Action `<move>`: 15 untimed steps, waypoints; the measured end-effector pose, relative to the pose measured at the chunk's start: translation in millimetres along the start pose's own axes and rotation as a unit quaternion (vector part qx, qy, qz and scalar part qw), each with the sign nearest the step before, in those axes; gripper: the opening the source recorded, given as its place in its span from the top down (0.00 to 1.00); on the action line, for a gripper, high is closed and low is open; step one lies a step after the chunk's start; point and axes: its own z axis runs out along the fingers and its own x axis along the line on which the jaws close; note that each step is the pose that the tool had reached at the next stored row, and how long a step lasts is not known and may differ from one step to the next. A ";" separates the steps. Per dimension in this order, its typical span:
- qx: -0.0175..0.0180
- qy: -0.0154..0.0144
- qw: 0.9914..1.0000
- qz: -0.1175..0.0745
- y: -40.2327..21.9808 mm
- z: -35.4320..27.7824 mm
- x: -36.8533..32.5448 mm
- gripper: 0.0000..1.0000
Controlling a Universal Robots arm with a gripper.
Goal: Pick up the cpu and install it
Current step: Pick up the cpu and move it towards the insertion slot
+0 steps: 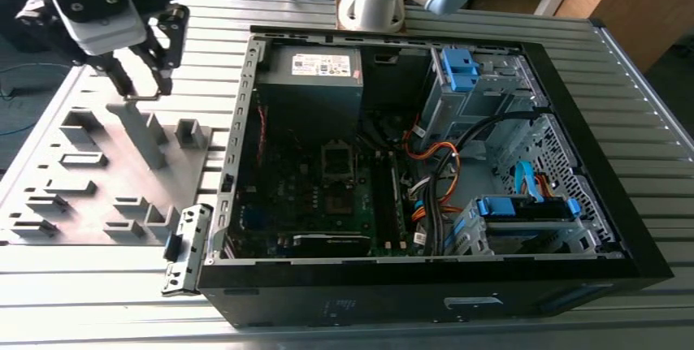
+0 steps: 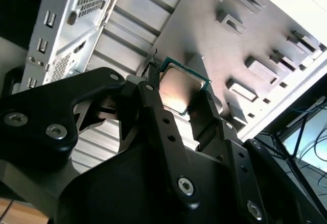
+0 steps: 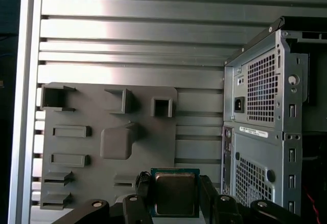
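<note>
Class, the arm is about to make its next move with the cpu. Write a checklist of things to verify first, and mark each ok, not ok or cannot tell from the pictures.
1. The cpu sits between the fingers of the tool, one on each side: ok.
2. The cpu's metal top faces both wrist views and looks square in the grip: ok.
3. The cpu is lifted free of the grey fixture plate: cannot tell.
4. The computer case lies open, with the motherboard exposed: ok.
5. The landing spot on the motherboard is uncovered and ready: cannot tell.
</note>
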 end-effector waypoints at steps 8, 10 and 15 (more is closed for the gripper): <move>0.000 0.000 1.000 0.000 -0.4 0.4 -26.1 0.53; 0.000 0.000 1.000 0.000 -0.6 0.6 -33.5 0.53; 0.000 0.000 1.000 0.000 -0.9 0.9 -51.3 0.53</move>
